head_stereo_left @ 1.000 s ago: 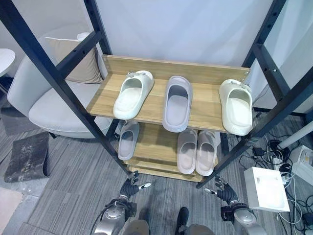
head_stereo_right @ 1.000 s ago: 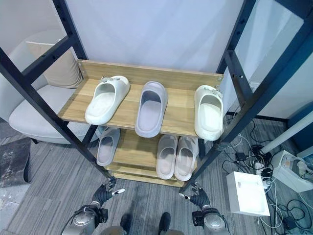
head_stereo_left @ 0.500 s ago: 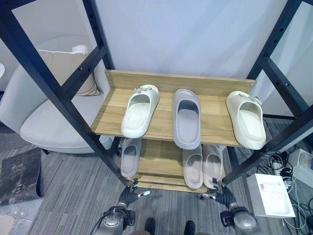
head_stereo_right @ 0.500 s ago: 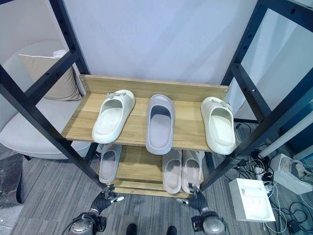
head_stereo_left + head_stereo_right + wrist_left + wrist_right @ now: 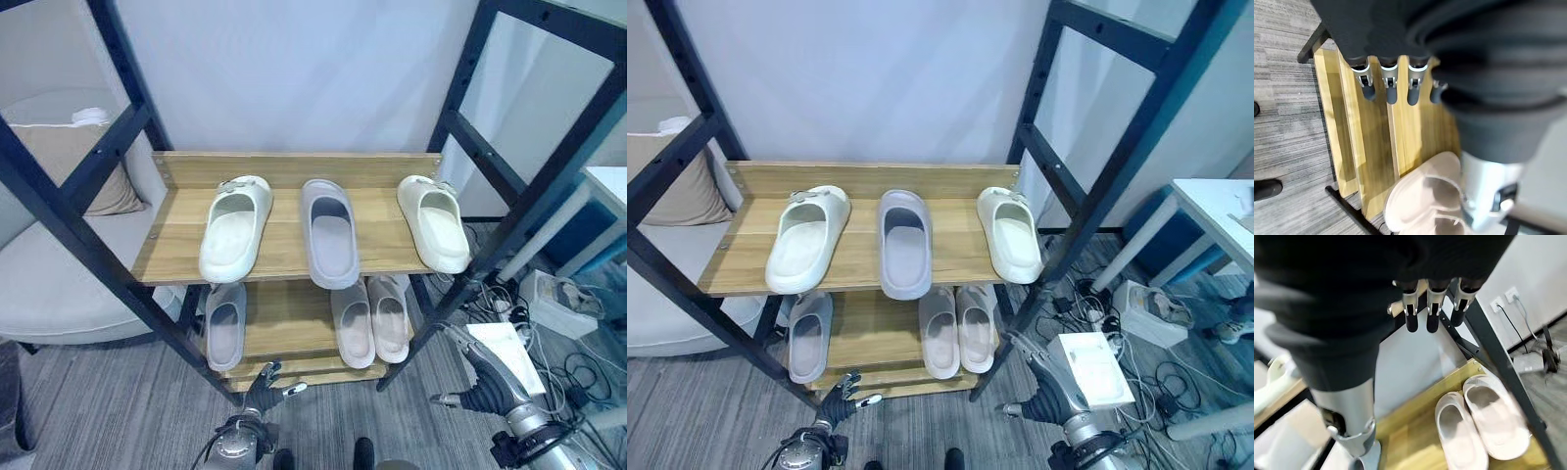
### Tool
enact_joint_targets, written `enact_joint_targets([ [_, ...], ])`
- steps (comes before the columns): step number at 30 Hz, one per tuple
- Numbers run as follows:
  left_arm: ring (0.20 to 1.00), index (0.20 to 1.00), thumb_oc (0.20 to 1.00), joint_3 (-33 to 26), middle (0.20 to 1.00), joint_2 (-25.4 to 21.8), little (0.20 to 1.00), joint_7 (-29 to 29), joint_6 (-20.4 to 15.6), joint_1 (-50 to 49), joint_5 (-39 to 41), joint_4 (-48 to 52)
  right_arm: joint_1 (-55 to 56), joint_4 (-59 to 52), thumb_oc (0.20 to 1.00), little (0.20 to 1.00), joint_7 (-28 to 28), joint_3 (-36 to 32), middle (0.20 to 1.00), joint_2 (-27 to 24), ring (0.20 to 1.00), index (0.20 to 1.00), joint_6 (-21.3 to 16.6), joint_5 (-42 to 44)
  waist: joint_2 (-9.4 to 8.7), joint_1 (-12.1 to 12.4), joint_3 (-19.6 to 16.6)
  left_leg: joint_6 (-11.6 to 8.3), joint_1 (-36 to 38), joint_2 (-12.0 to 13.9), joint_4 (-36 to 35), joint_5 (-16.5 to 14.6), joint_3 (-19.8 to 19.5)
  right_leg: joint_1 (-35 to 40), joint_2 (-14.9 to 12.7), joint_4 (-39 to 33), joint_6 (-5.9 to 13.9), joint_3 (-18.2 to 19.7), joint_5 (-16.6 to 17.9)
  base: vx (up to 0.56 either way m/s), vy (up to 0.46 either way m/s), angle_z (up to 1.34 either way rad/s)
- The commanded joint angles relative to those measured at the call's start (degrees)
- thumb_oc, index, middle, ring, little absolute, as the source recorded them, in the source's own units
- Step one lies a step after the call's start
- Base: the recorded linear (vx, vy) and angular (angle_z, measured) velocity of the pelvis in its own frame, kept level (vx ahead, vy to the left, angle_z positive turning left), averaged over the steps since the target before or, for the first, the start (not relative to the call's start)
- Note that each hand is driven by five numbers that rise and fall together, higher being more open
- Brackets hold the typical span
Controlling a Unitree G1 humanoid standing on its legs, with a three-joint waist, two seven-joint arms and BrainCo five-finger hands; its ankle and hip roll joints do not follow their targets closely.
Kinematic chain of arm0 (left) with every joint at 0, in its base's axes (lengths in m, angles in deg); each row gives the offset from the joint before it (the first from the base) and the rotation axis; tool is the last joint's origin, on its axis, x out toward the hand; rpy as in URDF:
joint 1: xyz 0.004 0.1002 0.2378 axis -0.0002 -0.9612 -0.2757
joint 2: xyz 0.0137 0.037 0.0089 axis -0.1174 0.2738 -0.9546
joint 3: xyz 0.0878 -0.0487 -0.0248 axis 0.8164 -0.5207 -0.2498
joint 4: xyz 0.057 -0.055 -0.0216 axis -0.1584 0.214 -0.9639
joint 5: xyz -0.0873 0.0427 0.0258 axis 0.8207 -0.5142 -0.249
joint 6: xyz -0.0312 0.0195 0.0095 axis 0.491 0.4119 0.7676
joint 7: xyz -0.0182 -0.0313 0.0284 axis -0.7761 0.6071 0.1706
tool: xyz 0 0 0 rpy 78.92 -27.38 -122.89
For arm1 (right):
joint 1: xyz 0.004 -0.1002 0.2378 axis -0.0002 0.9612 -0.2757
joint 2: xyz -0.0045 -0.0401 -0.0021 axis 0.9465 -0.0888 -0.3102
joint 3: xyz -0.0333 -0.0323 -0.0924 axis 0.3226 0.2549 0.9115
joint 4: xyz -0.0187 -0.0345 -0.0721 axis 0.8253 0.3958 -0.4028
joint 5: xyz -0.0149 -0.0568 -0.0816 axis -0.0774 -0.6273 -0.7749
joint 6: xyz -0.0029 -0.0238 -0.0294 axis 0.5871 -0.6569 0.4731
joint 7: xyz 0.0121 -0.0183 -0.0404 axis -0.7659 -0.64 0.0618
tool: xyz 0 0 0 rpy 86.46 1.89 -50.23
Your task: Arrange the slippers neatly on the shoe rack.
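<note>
Resting on the shoe rack (image 5: 294,262), three slippers (image 5: 330,231) line the top shelf and three more sit below, all well apart from both hands. The left hand (image 5: 263,376) hangs low and the right hand (image 5: 487,380) is raised, both with fingers (image 5: 1387,83) relaxed, holding nothing.

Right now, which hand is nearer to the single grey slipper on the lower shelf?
Left. The left hand hangs just below and in front of the grey slipper, fingers relaxed. The right hand is far off to the other side, past the rack's right post.
</note>
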Motion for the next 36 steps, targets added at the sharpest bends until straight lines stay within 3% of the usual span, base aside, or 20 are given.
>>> enact_joint_targets([
  [1, 1.0, 1.0, 1.0, -0.73, 1.0, 0.17, 1.0, 1.51, -3.97, 3.1, -2.23, -1.71, -5.22, -4.36, 1.0, 1.0, -7.3, -2.16, 1.0, -2.54, 1.0, 1.0, -3.44, -3.85, 0.48, 0.41, 0.97, -0.83, 2.49, -0.13, 0.21, -4.06, -0.94, 4.29, 1.25, 0.75, 2.68, -0.98, -5.68, -0.05, 0.038, -0.05],
  [4, 1.0, 1.0, 1.0, 0.43, 1.0, 0.46, 1.0, 2.63, -4.58, 2.96, -1.7, -2.2, -8.41, -6.78, 1.0, 1.0, -15.33, -2.61, 1.0, -3.66, 1.0, 1.0, -2.91, -8.64, 0.74, 0.35, 0.52, -0.76, 2.4, -0.2, 0.04, -3.96, -0.82, 4.17, 1.1, 0.59, 2.92, -1.0, -5.29, -0.01, 0.012, 0.0],
  [11, 1.0, 1.0, 1.0, 2.32, 1.0, 0.48, 1.0, 3.21, -5.2, 2.77, -1.09, -1.96, -18.96, -4.89, 1.0, 1.0, -24.97, -1.73, 1.0, -3.26, 1.0, 1.0, 0.35, -13.09, 1.34, 1.71, -0.2, -0.4, 2.55, -0.6, 0.02, -4.02, -1.49, 4.38, 0.69, 0.5, 2.97, -1.5, -5.09, -0.01, 0.009, 0.01],
  [24, 1.0, 1.0, 1.0, 3.2, 1.0, 0.31, 1.0, 2.47, -4.67, 3.41, -0.78, -3.08, -38.98, 5.23, 1.0, 1.0, -28.16, 2.25, 1.0, 0.84, 1.0, 1.0, 4.69, -12.24, 0.76, 5.94, -0.25, 0.06, 2.81, -1.2, 0.08, -4.07, -3.72, 5.44, 0.16, 0.48, 2.78, -3.75, -5.28, 0.01, 0.013, 0.07],
  [29, 1.0, 1.0, 1.0, 3.6, 1.0, -0.46, 1.0, 1.86, -4.42, 3.41, -0.92, -3.22, -49.5, 12.62, 1.0, 1.0, -28.07, 5.76, 1.0, 1.99, 1.0, 1.0, 6.87, -12.21, -0.31, 9.77, 0.26, 0.17, 2.32, -1.45, 0.11, -3.93, -5.26, 5.68, 0.11, 0.25, 2.78, -5.23, -5.42, 0.04, 0.01, 0.17],
  [36, 1.0, 1.0, 1.0, 3.05, 1.0, -0.95, 1.0, 1.59, -4.32, 3.35, -0.77, -3.7, -51.75, 17.92, 1.0, 1.0, -27.81, 6.68, 1.0, 2.01, 1.0, 1.0, 8.95, -13.73, -1.2, 12.08, 1.0, -0.06, 1.32, -1.58, 0.09, -3.59, -7.0, 5.64, 0.15, 0.15, 2.72, -6.99, -5.73, 0.03, -0.003, 0.18],
])
